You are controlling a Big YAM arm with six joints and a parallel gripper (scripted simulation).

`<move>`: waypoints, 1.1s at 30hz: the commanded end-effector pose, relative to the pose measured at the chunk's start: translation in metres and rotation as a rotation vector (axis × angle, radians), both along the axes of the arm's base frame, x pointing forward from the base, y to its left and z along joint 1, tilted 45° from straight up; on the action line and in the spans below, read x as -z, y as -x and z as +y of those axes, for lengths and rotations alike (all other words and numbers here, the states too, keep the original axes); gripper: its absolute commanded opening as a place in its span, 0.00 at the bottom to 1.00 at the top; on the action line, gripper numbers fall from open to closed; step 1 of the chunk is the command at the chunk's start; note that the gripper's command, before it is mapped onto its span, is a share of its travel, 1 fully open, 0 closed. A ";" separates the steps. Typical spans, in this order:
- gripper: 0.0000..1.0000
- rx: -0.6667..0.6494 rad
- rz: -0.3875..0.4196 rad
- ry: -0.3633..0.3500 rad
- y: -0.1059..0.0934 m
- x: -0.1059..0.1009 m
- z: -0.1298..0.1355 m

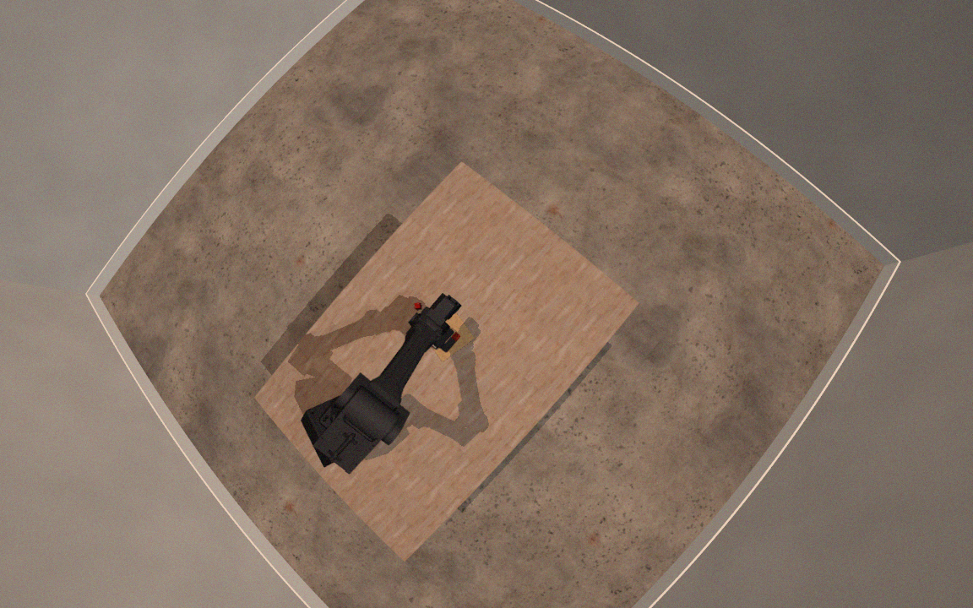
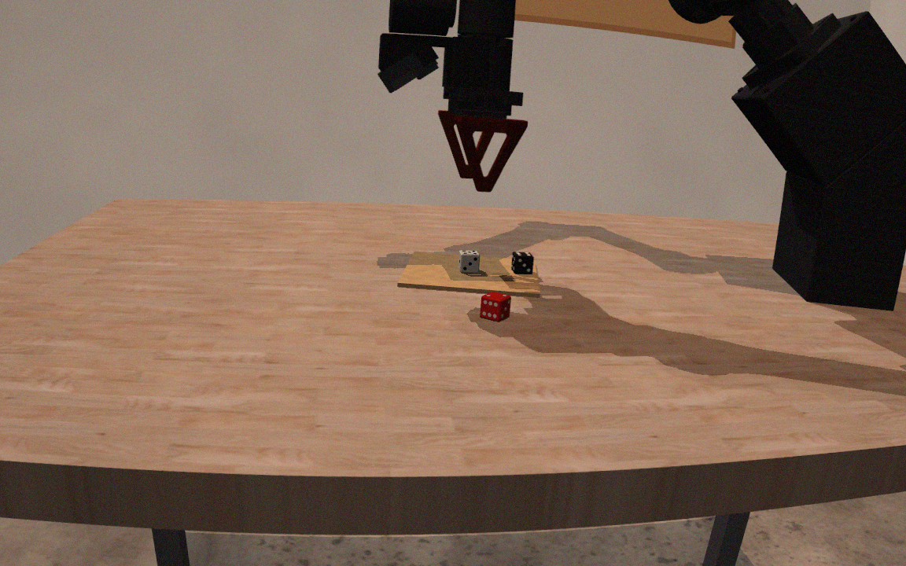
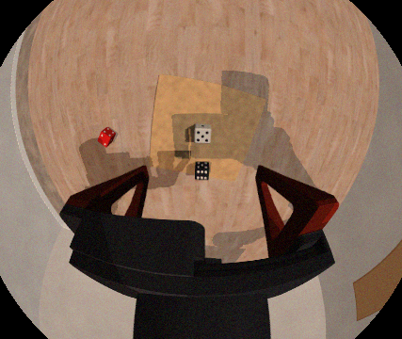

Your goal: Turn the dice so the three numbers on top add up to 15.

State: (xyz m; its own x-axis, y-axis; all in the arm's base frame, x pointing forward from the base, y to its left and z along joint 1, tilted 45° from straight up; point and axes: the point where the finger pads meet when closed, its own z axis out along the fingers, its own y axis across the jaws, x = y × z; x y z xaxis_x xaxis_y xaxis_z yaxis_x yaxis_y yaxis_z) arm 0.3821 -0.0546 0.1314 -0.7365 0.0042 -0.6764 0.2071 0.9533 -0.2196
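Observation:
A tan mat (image 2: 428, 280) (image 3: 176, 101) (image 1: 452, 348) lies flat on the wooden table (image 2: 231, 316). A white die (image 2: 469, 261) (image 3: 202, 134) sits near the mat's middle. A black die (image 2: 521, 262) (image 3: 202, 169) sits on the mat close to its edge on the arm's side. A red die (image 2: 495, 306) (image 3: 106, 136) (image 1: 416, 305) lies off the mat on the bare table, a short way from the mat's near edge in the exterior view. My gripper (image 2: 480, 158) (image 3: 201, 171) is open and empty, hanging high above the white die.
The arm's black base (image 2: 843, 175) stands on the table at the right of the exterior view. The arm casts a long shadow (image 2: 618, 337) across the table beside the red die. The table's front edge (image 2: 442, 492) is far from the dice.

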 end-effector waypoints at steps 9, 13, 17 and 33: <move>1.00 0.003 -0.014 -0.003 0.004 -0.005 0.001; 1.00 0.003 -0.014 -0.003 0.004 -0.005 0.001; 1.00 0.017 -0.006 -0.024 -0.003 0.002 0.010; 1.00 0.308 -0.148 -0.306 -0.042 0.015 0.087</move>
State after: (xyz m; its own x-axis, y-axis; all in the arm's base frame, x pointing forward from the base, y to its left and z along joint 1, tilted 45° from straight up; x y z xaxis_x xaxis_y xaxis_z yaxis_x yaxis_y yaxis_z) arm 0.4101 0.0191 0.1083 -0.6472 0.3007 -0.7005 0.4244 0.9055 -0.0033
